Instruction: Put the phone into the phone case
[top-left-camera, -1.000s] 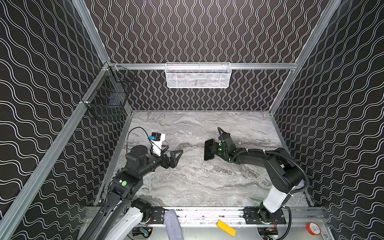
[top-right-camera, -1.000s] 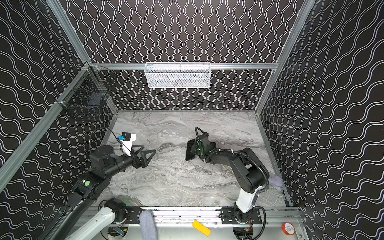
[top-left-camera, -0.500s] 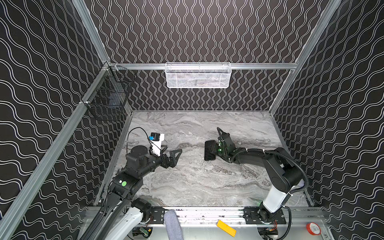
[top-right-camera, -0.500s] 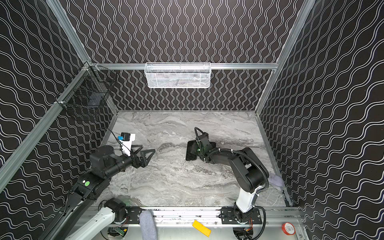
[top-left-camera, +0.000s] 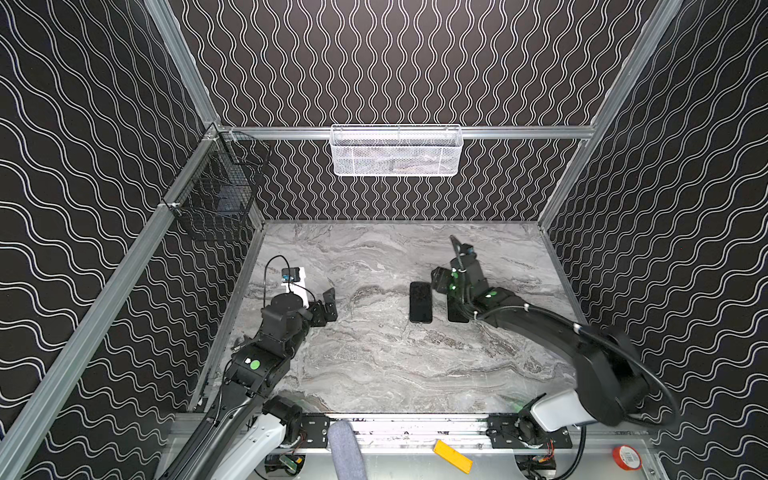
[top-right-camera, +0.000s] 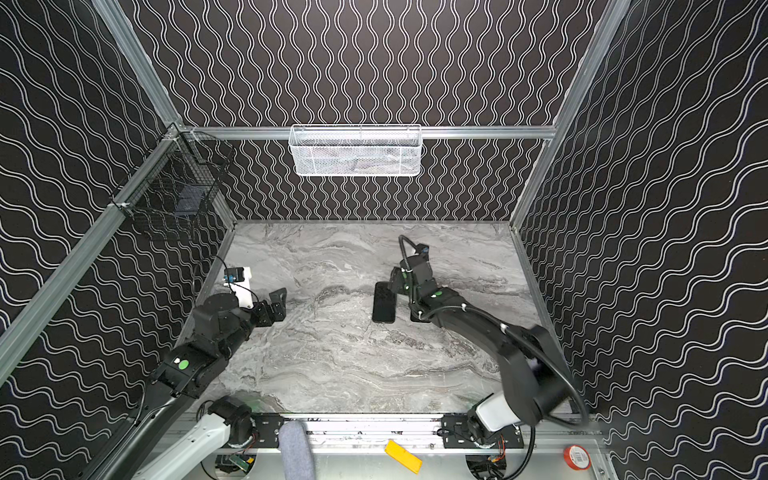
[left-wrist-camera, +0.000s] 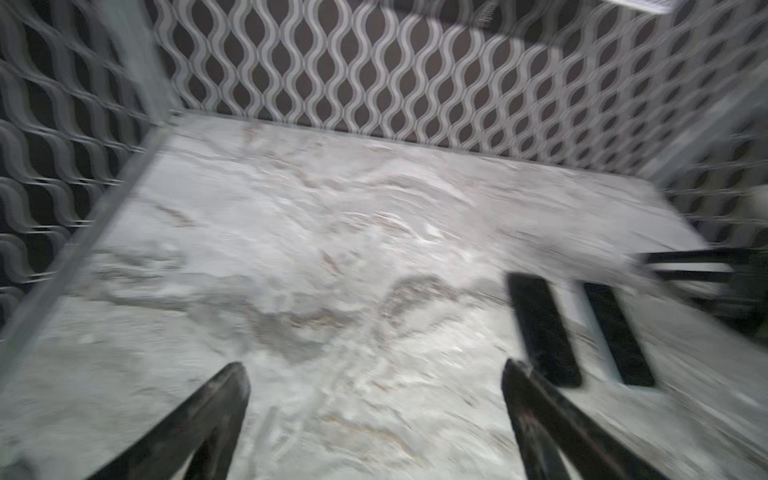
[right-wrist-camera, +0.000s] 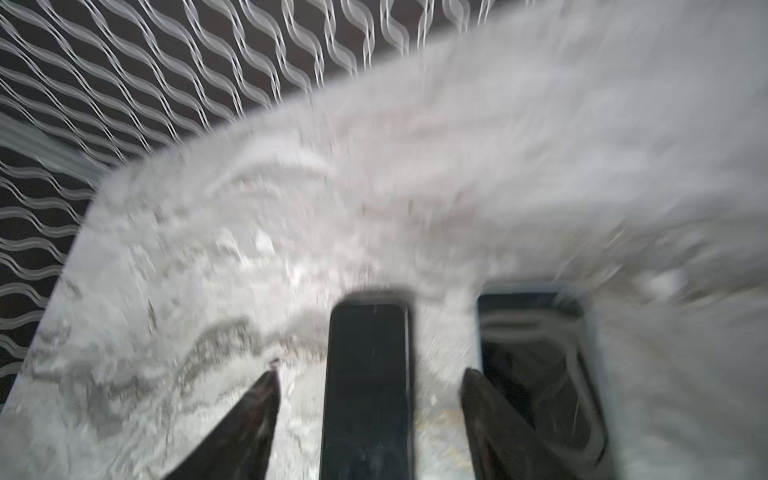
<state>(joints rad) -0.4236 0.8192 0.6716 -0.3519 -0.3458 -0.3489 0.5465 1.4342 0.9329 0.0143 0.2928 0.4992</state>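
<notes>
The phone (top-left-camera: 420, 302) (top-right-camera: 383, 302), a plain black slab, lies flat on the marble table, mid-right. Just right of it lies the phone case (top-left-camera: 457, 313) (right-wrist-camera: 540, 365), dark with a pale bluish rim, partly hidden under my right arm in both top views. My right gripper (top-left-camera: 441, 291) (right-wrist-camera: 369, 374) is open. Its fingers stand on either side of the phone (right-wrist-camera: 368, 386) with a gap on both sides. My left gripper (top-left-camera: 330, 305) (left-wrist-camera: 374, 368) hangs wide open and empty at the table's left. From there the phone (left-wrist-camera: 542, 328) and the case (left-wrist-camera: 617, 332) show side by side.
A white mesh basket (top-left-camera: 397, 151) hangs on the back wall and a black wire basket (top-left-camera: 216, 199) on the left wall. Patterned walls close in the table on three sides. A yellow piece (top-left-camera: 453, 456) and a red tape roll (top-left-camera: 625, 457) lie off the front rail.
My right gripper has opened and let go of the phone, which was held tilted on edge and now lies flat beside the case. The left arm has shifted clearly and its gripper has turned.
</notes>
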